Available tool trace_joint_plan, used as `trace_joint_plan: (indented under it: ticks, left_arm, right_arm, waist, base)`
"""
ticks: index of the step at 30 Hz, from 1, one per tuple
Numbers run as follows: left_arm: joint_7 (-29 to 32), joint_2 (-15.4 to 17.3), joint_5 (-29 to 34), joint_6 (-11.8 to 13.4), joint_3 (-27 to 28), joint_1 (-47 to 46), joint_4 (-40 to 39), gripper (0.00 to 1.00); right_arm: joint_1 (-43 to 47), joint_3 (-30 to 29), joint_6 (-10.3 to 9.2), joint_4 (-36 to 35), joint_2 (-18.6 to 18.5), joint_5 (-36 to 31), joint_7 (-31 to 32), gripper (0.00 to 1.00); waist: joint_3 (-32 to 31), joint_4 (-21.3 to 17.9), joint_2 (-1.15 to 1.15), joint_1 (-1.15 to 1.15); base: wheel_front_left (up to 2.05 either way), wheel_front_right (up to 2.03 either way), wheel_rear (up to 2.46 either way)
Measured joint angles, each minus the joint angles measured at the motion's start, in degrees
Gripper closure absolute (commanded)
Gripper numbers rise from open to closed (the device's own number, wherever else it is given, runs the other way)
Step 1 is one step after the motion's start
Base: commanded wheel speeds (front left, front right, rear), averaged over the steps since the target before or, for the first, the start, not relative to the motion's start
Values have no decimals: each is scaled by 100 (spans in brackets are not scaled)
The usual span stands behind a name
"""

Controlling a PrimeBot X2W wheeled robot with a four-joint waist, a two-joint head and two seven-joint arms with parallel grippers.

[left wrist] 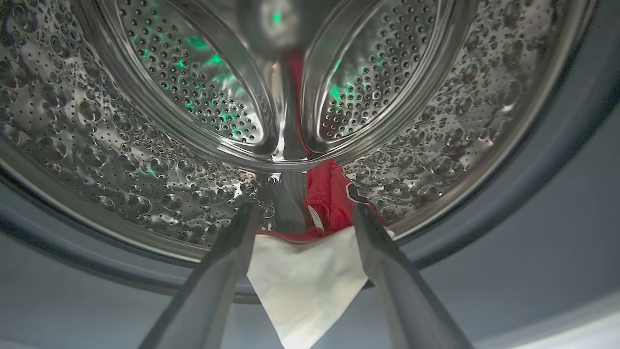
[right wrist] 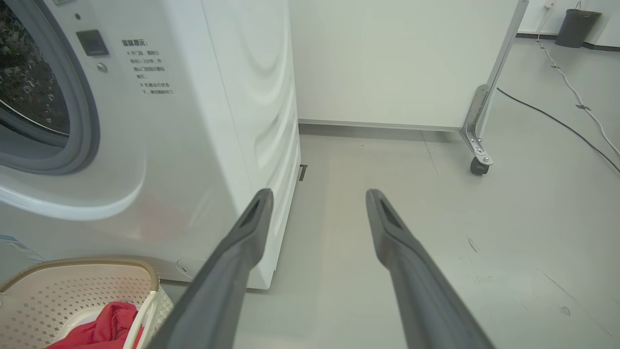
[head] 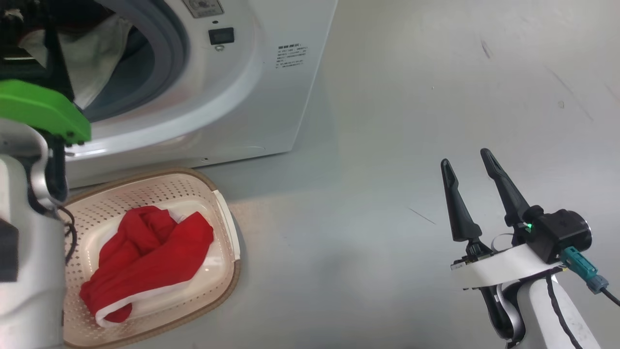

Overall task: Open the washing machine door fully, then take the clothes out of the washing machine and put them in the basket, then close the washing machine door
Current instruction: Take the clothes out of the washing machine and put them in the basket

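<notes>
The washing machine point(head: 271, 97) fills the upper left of the head view, its top and left side cut off by the frame, its round mouth uncovered. The pale left forearm point(head: 29, 271) with its green collar hides much of that mouth. From the left wrist, the perforated steel drum point(left wrist: 145, 145) spreads wide behind the grey door seal point(left wrist: 533, 232). On the grey floor point(head: 387, 145) just in front of the machine sits the basket point(head: 226, 208), its lower left corner hidden by the forearm, holding a crumpled red garment point(head: 150, 252) with white trim. A second red piece point(left wrist: 329, 194) lies at the bottom of the drum, its dark marking too small to read, and a white cloth point(left wrist: 305, 281) hangs from it over the seal. The left gripper point(left wrist: 304, 209) reaches into the mouth, jaws spread wide on either side of that cloth; contact cannot be judged. The right gripper point(head: 465, 157) hovers over bare floor well right of the basket, jaws wide and empty. Beyond it stands a white panel point(right wrist: 402, 63) on a castor point(right wrist: 478, 166).
</notes>
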Motion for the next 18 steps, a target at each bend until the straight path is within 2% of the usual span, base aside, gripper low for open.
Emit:
trace_joint_plan:
  ticks: [4,8,18]
  left_arm:
    - [325,62,-123,23,169,-612,204,0]
    - [516,349,-45,33,211,-957,544,0]
    - [945,410,-14,42,101,-1549,1368,0]
  right_arm:
    - [-210,31,30,-49,18,36,-3,0]
    - [-378,46,31,-31,34,47,-27,0]
    - [-617,88,33,-3,62,92,-53,0]
  waist:
    - [332,-128,0,0]
    - [630,-260,0,0]
    - [1077,-561,0,0]
  base:
    - [0,0,0]
    - [0,0,0]
    - [0,0,0]
